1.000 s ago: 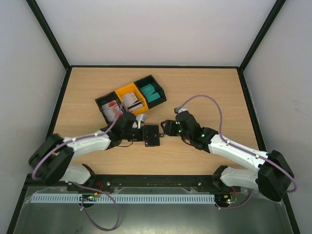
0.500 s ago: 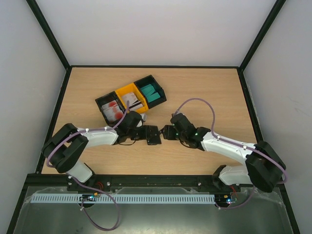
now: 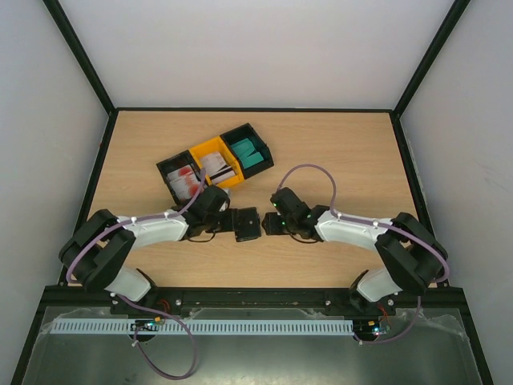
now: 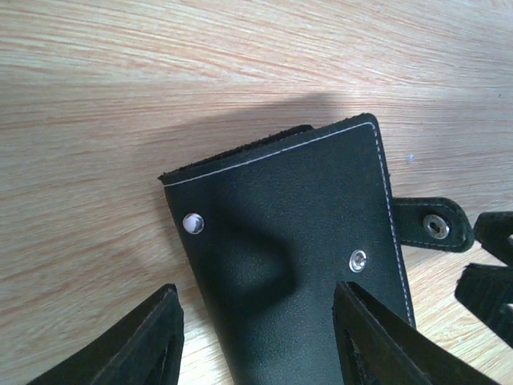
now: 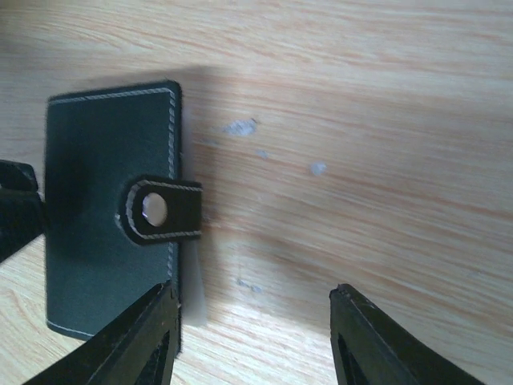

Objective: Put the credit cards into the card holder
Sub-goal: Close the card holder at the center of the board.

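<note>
The black card holder (image 3: 247,225) lies on the table between my two grippers. In the left wrist view the card holder (image 4: 296,241) shows its flap with two snaps and reaches in between my open left gripper (image 4: 256,345); neither finger pinches it. In the right wrist view the card holder (image 5: 108,216) has its snap tab (image 5: 160,210) fastened, and a pale card edge (image 5: 186,281) sticks out from under it. My right gripper (image 5: 256,337) is open over bare wood, its left finger at the holder's edge. Credit cards sit in the bins: teal (image 3: 249,154), white striped (image 3: 219,168), red-and-white (image 3: 185,180).
Three small bins stand in a row behind the holder: a black one (image 3: 170,167), a yellow one (image 3: 205,149) and a black one (image 3: 250,131). The right gripper's fingers (image 4: 489,265) show at the right edge of the left wrist view.
My left gripper has opened around the card holder. The right arm has come down by the holder's tab side and its jaws have narrowed somewhat.
</note>
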{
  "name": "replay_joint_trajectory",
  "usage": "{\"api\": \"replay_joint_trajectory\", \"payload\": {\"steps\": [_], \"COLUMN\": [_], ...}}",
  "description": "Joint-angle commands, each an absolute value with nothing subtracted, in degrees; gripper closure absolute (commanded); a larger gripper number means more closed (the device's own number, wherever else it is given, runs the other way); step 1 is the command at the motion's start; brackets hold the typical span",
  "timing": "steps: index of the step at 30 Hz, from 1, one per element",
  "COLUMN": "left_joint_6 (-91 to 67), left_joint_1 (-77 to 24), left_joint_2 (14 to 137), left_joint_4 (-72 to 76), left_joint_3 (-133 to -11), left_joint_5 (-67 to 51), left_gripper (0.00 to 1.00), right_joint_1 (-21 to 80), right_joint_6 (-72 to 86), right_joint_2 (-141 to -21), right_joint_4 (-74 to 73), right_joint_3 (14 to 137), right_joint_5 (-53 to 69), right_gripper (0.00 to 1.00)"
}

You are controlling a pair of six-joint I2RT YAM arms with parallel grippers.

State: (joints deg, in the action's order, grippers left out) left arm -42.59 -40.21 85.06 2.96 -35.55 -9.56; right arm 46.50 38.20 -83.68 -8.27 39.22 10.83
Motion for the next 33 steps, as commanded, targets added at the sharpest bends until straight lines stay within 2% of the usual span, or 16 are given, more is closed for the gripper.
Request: {"api": "replay_joint_trajectory", "payload": {"steps": [1,9,13,22,30,33], "left_joint_6": [-42.0,-42.1,-42.4,-42.8,-42.7,-42.9], "left_joint_1": [-40.0,-40.0,-40.1,-40.1,-40.1,-40.1], "left_joint_2": [85.1,86.3,86.2,86.3,86.2,86.1], "left_joint_4": [1.7,0.7,1.0,2.0,1.9,2.2], "left_joint_3": [-34.5,-34.8,-34.2,-33.6,-33.5,-33.3], "left_joint_5": [-8.0,-6.9,-6.8,-7.3,-7.5,-7.5], "left_gripper": [0.48,0.48,0.48,0.47,0.47,0.47], "right_joint_1": [46.5,47.1,47.2,47.4,47.4,47.4], "right_joint_6": [36.7,34.3,34.7,34.7,34.5,34.9], "right_joint_2": [-85.3,-87.5,-89.2,-90.7,-91.4,-91.5], "right_joint_4": [-7.8,-9.3,-10.5,-10.7,-10.5,-9.9], "right_joint_3": [43.1,46.6,48.1,49.6,49.9,49.3], "right_joint_5": [11.6,9.5,6.7,5.9,8.4,10.0], "right_gripper": [0.49,0.48,0.52,0.71,0.92,0.93]}}
